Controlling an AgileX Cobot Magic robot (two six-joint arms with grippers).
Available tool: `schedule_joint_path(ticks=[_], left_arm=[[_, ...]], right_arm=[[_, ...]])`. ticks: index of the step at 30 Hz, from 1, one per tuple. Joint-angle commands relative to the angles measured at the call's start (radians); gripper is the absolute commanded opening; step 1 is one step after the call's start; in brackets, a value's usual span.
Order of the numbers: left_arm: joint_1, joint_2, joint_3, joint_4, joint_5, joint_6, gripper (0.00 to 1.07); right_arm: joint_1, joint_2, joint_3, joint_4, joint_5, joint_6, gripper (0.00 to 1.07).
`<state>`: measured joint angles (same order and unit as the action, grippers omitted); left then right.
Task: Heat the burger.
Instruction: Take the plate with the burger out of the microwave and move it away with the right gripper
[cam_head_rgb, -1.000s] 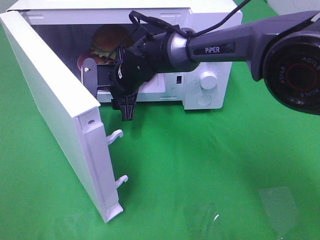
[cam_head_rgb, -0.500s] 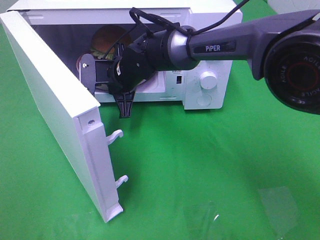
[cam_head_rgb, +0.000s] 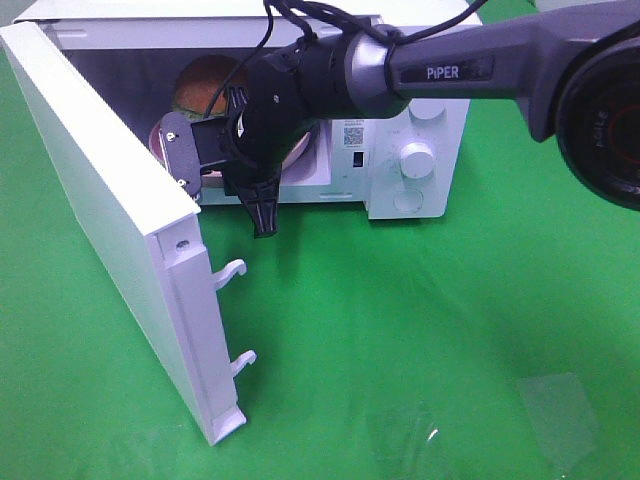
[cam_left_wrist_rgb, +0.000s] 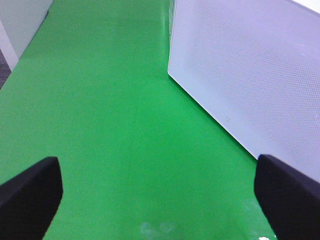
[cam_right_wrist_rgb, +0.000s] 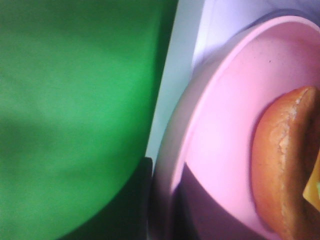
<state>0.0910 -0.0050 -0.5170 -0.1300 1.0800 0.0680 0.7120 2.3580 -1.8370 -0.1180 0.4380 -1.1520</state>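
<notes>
Right gripper (cam_head_rgb: 262, 215): jaws drawn nearly together at the microwave (cam_head_rgb: 420, 120) mouth, upper centre-left of the high frame. Closed on the near rim of the pink plate (cam_right_wrist_rgb: 220, 130), going by the right wrist view, where the rim runs straight into the dark finger (cam_right_wrist_rgb: 142, 200) at the bottom edge. Contact itself blurred; grip judged, not confirmed.

Burger (cam_head_rgb: 205, 80) seated on that plate, inside the cavity, upper left of the high frame, directly beyond the jaws and deeper in. No long axis to speak of: round bun, round plate. Approach line therefore straight in through the opening, past the door (cam_head_rgb: 110, 215) swung wide at left.

Left gripper (cam_left_wrist_rgb: 160, 197): jaws fully spread, nothing between them, over bare green table (cam_left_wrist_rgb: 110, 100) beside a white perforated microwave panel. Well apart from the burger; right arm plainly the nearer.

High view: shows cavity, door, control knob (cam_head_rgb: 417, 158), but plate rim largely masked by the wrist. Right wrist view: shows rim, bun edge and cavity sill close up, nothing of door or controls.
</notes>
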Motion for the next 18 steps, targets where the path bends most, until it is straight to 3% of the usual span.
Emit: schedule_joint_path(ticks=[1,9,11,18], left_arm=[[0.004,-0.016,0.001,-0.001,-0.014,0.0,0.98],[0.004,-0.016,0.001,-0.001,-0.014,0.0,0.98],[0.004,-0.016,0.001,-0.002,-0.014,0.0,0.98],[0.004,-0.016,0.001,-0.002,-0.014,0.0,0.98]], right_arm=[[0.001,-0.02,0.003,0.034,0.069,-0.068,0.0],[-0.001,-0.098,0.092,0.036,0.066,-0.194,0.0],[-0.002,-0.149,0.175,0.058,-0.006,-0.251,0.0],[-0.014,-0.236,0.286,0.081,-0.091,-0.365,0.0]])
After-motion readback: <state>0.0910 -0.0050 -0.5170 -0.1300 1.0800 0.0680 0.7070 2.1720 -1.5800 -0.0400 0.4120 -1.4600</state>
